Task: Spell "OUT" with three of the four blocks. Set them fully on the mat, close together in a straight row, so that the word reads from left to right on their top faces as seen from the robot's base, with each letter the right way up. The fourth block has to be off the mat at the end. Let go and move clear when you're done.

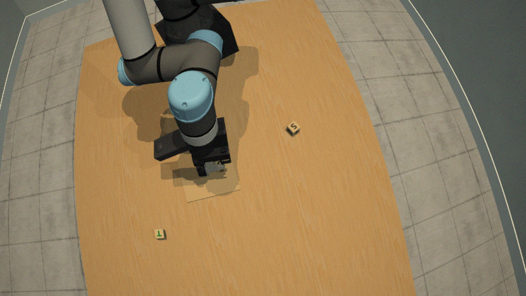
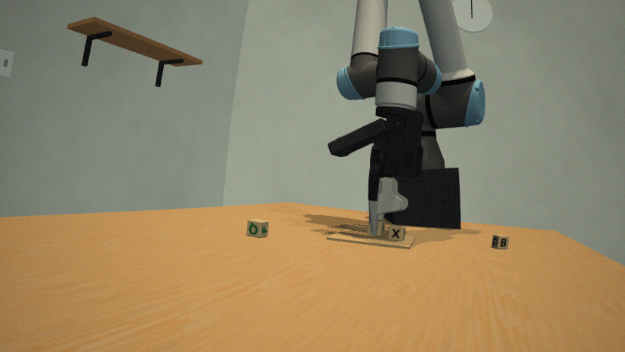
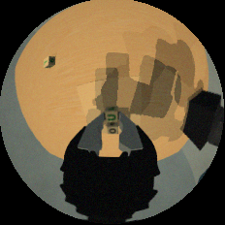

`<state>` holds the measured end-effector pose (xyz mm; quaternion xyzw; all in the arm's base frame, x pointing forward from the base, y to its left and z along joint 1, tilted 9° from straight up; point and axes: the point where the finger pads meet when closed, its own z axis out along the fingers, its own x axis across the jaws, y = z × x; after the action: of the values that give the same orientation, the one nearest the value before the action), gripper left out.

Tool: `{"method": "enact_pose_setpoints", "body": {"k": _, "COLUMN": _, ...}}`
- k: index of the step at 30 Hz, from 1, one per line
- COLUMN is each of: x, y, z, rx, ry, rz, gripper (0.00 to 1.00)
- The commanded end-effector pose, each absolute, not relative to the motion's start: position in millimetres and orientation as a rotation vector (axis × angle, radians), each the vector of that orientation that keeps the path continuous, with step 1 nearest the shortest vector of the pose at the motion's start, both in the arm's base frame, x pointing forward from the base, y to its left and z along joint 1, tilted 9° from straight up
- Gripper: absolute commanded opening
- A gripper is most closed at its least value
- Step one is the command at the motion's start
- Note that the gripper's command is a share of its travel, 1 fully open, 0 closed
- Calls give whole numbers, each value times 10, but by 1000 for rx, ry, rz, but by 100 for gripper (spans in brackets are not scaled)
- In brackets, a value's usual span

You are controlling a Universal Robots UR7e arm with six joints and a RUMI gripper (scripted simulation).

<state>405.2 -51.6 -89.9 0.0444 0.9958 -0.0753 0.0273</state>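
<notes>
On the mat: the O block, sitting there with a black X on the side facing the exterior view. Pretty much buried under the tool from the top, tbh.
Gripper: fingers pinched on the U block, low over the mat and right by the O. Can't tell if the U is actually touching down, or touching the O.
In the way: the gripper and its shadows cover a good chunk of the mat in the top view.
S block: off the mat on the bare wood of the table, out to the robot's left, letter up, sitting at an angle.
T block: also off the mat, farther from the base and toward the robot's right. Green T on top.
Back there: the dark pedestal, then a wall shelf.
</notes>
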Motion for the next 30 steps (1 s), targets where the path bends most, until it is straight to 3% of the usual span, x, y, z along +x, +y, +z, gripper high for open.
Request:
{"method": "enact_pose_setpoints", "body": {"k": 1, "x": 4056, "y": -517, "z": -899, "rx": 137, "ry": 3074, "rz": -233, "gripper": 5}}
{"method": "enact_pose_setpoints", "body": {"k": 30, "x": 4058, "y": -522, "z": -936, "rx": 137, "ry": 3074, "rz": -233, "gripper": 5}}
